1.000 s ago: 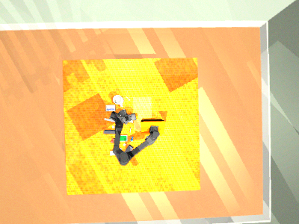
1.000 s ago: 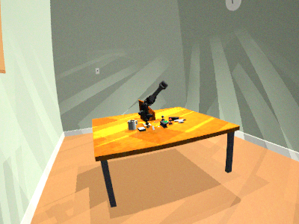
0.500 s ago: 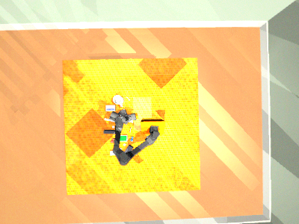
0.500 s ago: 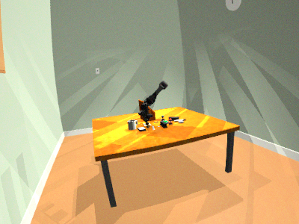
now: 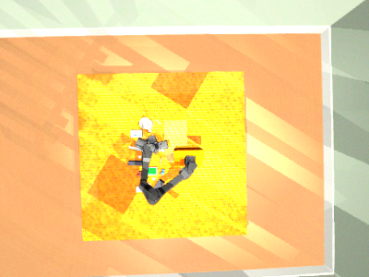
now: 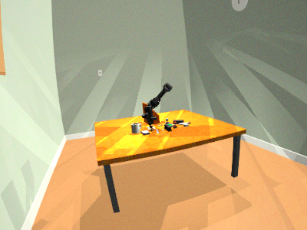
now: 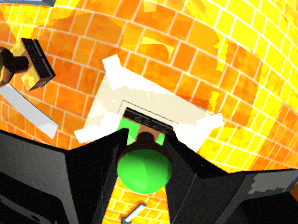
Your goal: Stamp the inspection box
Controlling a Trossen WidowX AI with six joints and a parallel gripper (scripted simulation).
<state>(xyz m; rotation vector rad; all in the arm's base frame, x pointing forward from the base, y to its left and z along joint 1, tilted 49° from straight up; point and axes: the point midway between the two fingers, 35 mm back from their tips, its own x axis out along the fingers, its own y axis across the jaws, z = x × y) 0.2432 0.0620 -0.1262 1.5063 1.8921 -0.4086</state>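
My gripper point(image 7: 145, 137) point(image 6: 150, 123) is shut on a stamp with a round green knob point(image 7: 145, 171). The stamp stands upright between the fingers, with its dark block over the thin-lined box on the cream card point(image 7: 131, 89). White tape strips lie on the card's corners. A gap between block and card cannot be made out, and the block and fingers hide most of the box. No print is visible. A second wooden stamp point(image 7: 40, 67) stands upright at the left of the wrist view. A green pad point(image 5: 152, 171) point(image 6: 169, 125) lies among the small items.
A mug point(image 6: 135, 128) point(image 5: 146, 123) and a small pale-topped box point(image 6: 145, 132) point(image 5: 136, 133) stand near the gripper. A grey strip point(image 7: 31, 111) lies left of the card. An upright orange panel point(image 5: 188, 149) stands beside the work area.
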